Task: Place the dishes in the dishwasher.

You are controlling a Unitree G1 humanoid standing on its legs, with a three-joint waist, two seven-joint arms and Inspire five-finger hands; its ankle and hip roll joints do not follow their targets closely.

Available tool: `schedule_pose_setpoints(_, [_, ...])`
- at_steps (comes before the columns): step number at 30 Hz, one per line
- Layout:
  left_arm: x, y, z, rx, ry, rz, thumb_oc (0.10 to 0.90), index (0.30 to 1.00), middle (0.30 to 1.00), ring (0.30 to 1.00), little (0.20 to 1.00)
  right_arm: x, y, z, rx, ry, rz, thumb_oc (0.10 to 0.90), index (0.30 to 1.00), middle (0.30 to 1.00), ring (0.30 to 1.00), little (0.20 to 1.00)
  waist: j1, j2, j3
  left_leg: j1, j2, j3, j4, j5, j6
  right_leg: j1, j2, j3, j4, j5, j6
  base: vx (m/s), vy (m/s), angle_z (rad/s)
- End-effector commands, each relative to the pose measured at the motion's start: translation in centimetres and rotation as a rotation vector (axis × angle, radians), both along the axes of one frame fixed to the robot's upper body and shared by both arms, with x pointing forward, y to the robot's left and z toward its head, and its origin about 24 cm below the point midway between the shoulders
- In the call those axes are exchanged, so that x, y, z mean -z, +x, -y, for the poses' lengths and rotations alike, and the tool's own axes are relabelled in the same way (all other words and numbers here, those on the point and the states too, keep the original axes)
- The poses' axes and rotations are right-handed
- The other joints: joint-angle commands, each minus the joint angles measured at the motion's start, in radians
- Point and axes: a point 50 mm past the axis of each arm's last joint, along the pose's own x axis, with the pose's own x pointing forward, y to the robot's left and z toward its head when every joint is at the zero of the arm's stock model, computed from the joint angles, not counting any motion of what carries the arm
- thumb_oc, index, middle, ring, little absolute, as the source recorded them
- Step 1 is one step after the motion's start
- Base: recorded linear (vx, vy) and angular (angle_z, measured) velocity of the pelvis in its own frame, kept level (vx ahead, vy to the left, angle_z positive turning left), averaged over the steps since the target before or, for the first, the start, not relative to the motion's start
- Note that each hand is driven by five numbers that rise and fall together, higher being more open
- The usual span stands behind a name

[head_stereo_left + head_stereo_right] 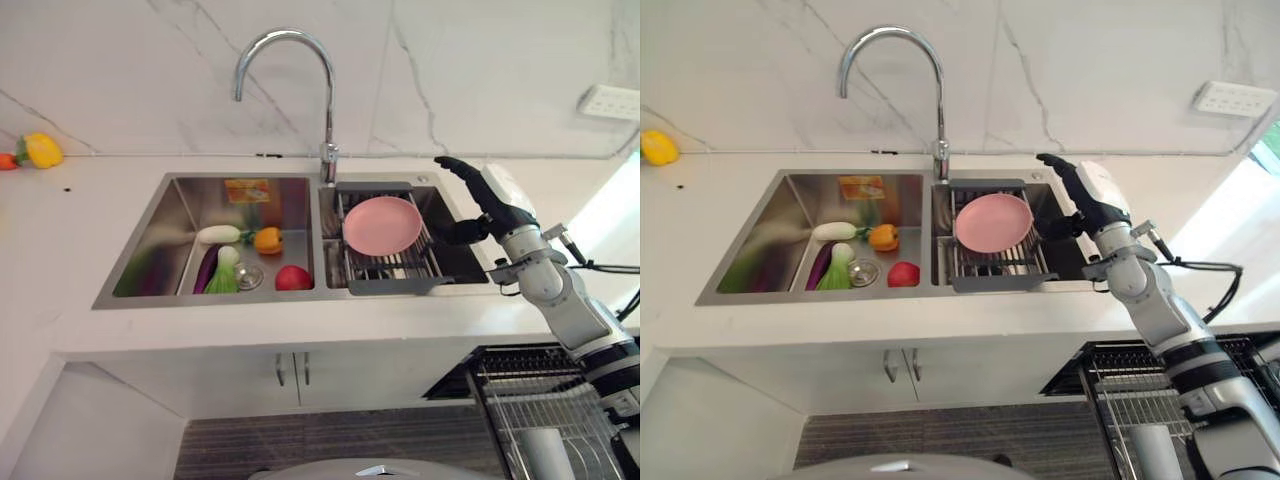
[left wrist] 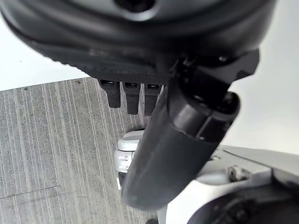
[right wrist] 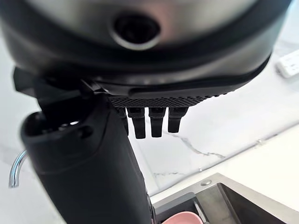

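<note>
Right hand [image 1: 492, 205] beside pink plate [image 1: 382, 224] — fingers straight, left hand [image 2: 154, 70] fingers relaxed.

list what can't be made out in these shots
- Round pink plate: its underside and seating, hidden on the dark wire sink rack.
- Open dishwasher's wire basket: cut off by the eye views' edge.

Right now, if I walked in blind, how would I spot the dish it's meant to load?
Find the steel double sink under the curved tap. Its right basin holds a dark wire rack, and the pink plate lies on that rack beside the right hand. It is the one flat, round, pink thing; the left basin's items are toy vegetables.
</note>
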Motion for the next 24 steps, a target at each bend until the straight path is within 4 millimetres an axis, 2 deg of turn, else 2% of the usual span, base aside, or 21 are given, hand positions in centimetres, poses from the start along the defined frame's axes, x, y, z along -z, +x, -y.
schedule_pose_setpoints(1, [-0.3,2.5,-1.3,0.084,0.043,0.034,0.8,0.9,0.9,0.9,0.9,-5.4,1.7,-1.6,-0.084,-0.137,0.202,0.8,0.9,0.9,0.9,0.9,0.024,-0.001,0.007,0.004,0.023,0.057,0.024,-0.036,0.004,0.03,-0.068,-0.038,0.028,-0.099,0.059,0.02,-0.036,0.04])
schedule_pose_setpoints(6, [-0.3,2.5,-1.1,0.087,0.04,0.033,0.8,0.9,0.9,0.9,0.9,-4.6,2.7,-1.4,-0.067,-0.226,0.15,0.8,0.9,0.9,0.9,0.9,0.026,0.001,0.008,-0.006,0.028,0.048,0.024,-0.027,-0.002,0.032,-0.061,-0.046,0.027,-0.104,0.055,0.02,-0.033,0.09])
schedule_pose_setpoints(24, [-0.2,2.3,-0.9,0.116,0.037,0.028,0.8,0.9,0.9,0.9,0.9,-1.6,2.9,-1.0,-0.062,-0.394,0.044,0.8,0.9,0.9,0.9,0.9,0.022,0.007,0.004,-0.002,0.027,0.048,0.014,-0.03,-0.006,0.043,-0.062,-0.054,0.021,-0.105,0.056,0.01,-0.004,0.03])
